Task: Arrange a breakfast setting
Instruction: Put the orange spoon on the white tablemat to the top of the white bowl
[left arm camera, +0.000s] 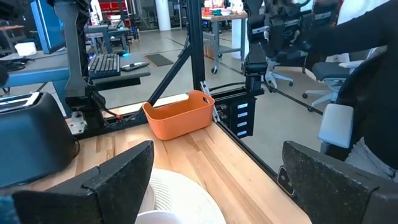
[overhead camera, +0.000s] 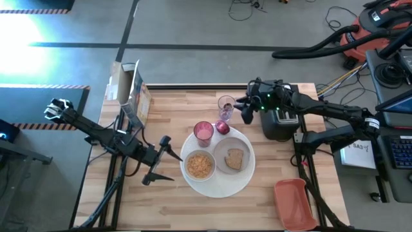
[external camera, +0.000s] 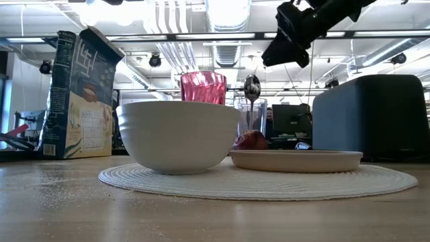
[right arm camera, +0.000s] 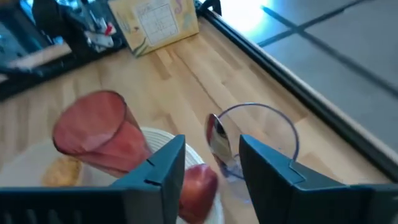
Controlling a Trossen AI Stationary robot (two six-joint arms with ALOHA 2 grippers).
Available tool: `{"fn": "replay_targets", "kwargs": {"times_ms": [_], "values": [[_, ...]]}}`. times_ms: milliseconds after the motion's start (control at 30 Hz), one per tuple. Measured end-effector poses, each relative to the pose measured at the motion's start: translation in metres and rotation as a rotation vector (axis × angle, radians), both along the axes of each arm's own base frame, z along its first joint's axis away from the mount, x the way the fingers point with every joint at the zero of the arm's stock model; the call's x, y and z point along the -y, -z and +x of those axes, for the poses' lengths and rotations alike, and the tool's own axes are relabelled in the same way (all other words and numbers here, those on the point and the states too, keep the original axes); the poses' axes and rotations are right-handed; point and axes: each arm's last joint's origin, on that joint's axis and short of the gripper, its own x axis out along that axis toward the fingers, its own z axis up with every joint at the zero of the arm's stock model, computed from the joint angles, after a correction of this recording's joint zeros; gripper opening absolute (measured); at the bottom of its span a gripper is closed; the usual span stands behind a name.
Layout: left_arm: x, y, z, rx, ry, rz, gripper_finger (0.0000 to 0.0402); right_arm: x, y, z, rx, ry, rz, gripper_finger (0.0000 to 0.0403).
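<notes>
Round white woven placemat (overhead camera: pixel 222 183) at table centre, ribbed white bowl (overhead camera: pixel 199 165) at 8 o'clock, small pale plate (overhead camera: pixel 232 158) with toast slice (overhead camera: pixel 234 158) at 3, pink translucent cup (overhead camera: pixel 203 131) at 11, small red fruit (overhead camera: pixel 222 127) at 12, metal spoon (right arm camera: pixel 217 138) upright in clear glass (overhead camera: pixel 226 104), right gripper (overhead camera: pixel 245 109) above it, fingers seemingly parted and clear of spoon, left gripper (overhead camera: pixel 161 161) spread wide at mat's 9.

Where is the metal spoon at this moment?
The metal spoon stands bowl-up in the clear glass behind the placemat, beside the red fruit, below the right gripper.

A: What sits on the placemat (overhead camera: pixel 217 185)?
B: Bowl (overhead camera: pixel 199 165) at nine o'clock, plate (overhead camera: pixel 232 157) with toast (overhead camera: pixel 234 158) at three, cup (overhead camera: pixel 203 131) at eleven, fruit (overhead camera: pixel 221 127) at twelve.
</notes>
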Motion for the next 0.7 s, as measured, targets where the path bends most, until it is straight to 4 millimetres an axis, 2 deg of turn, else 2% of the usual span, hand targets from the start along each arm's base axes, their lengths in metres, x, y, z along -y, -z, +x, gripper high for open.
{"fn": "replay_targets", "kwargs": {"times_ms": [233,500,700], "values": [[-0.002,-0.002,0.001,0.021,-0.062,-0.004,0.0337,0.002,0.004,0.003,-0.064,-0.088,-0.159,0.0179],[-0.002,-0.003,0.001,0.035,-0.09,-0.009,0.0337,0.019,0.031,0.023,-0.197,-0.121,-0.185,0.0194],[-0.003,-0.003,0.001,0.027,-0.116,-0.03,0.0337,0.031,0.023,0.037,-0.229,-0.125,-0.201,0.0194]]}}
